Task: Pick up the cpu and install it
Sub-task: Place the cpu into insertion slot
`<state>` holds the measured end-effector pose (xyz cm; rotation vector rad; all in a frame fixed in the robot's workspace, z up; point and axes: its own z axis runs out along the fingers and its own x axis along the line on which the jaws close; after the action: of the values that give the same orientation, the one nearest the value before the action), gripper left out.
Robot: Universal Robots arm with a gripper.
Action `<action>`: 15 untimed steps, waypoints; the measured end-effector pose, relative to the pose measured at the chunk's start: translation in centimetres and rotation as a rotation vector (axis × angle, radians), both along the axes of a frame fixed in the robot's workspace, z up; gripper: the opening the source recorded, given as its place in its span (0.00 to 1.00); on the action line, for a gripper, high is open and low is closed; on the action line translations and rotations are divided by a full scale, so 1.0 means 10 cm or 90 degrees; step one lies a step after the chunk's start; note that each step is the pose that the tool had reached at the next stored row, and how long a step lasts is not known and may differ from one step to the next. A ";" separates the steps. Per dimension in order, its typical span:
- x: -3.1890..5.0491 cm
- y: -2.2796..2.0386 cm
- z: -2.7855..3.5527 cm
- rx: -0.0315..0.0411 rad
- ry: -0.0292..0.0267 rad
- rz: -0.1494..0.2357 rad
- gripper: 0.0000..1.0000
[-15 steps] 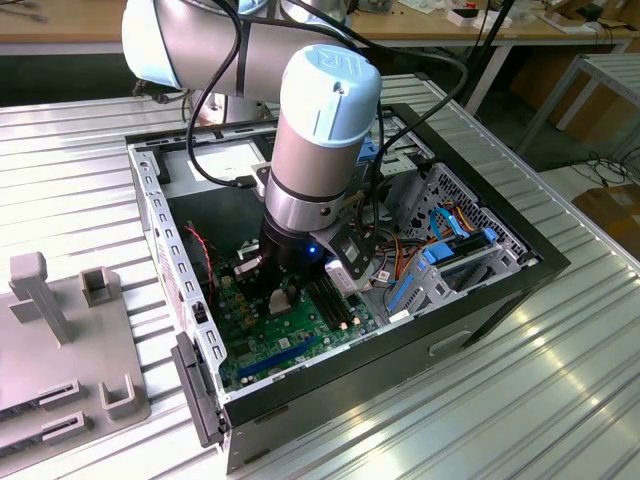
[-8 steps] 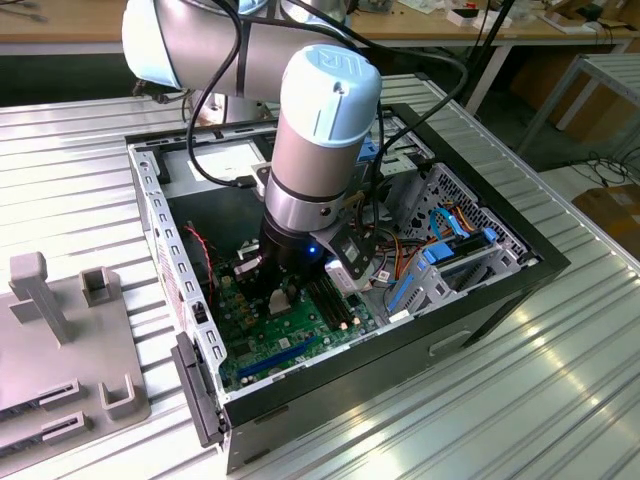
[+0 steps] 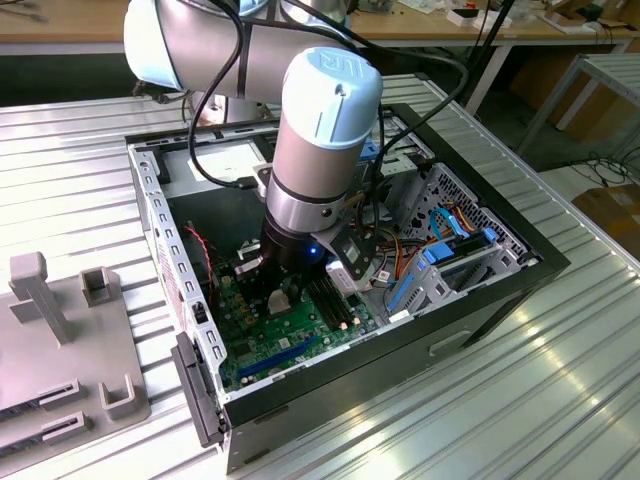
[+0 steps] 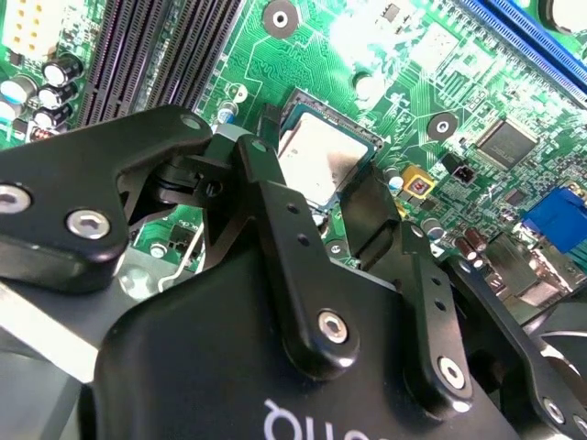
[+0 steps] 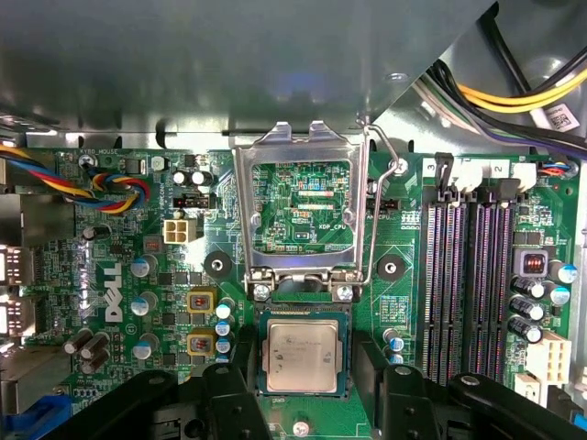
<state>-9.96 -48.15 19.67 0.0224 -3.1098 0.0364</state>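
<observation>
Across the lower half of the exterior view runs a ribbed, silvery metal table [image 3: 560, 400], with a grey plastic fixture [image 3: 60, 340] lying on it at the exterior view's lower left. A wooden workbench [image 3: 100, 20] crosses the top of that frame, and dark floor shows at the upper right. At the centre an open black computer case [image 3: 480, 310] lies on its side on the table. The arm [image 3: 320, 140] reaches down into it over the green motherboard [image 5: 119, 275].

The cpu [image 5: 304, 356] lies flat in the black socket [image 5: 260, 362] on that board, pale metal face up. It is square, so no side is longer, and its edges run parallel to the socket walls and to the memory slots [image 5: 468, 275]. Just beside it, the metal retention frame [image 5: 303, 151] is swung open onto the board, and its wire lever [image 5: 373, 211] is raised.

The gripper [image 4: 316, 179] hangs low over the socket with its claw about half open. Its black fingers [image 5: 371, 367] stand one on each side of the socket. In both wrist views they meet two opposite edges of the chip, so it is held between them.
</observation>
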 end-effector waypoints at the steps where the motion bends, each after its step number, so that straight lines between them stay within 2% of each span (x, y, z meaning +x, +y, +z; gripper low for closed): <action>1: 0.000 0.000 0.000 0.0000 0.0000 0.000 0.54; 4: 0.001 0.001 0.020 0.0004 -0.0003 0.000 0.54; 12: 0.000 0.000 0.234 0.0000 -0.0021 0.000 0.54; 15: 0.000 0.001 0.252 0.0001 -0.0029 0.000 0.54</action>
<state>-9.95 -48.15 22.19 0.0223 -3.1143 0.0362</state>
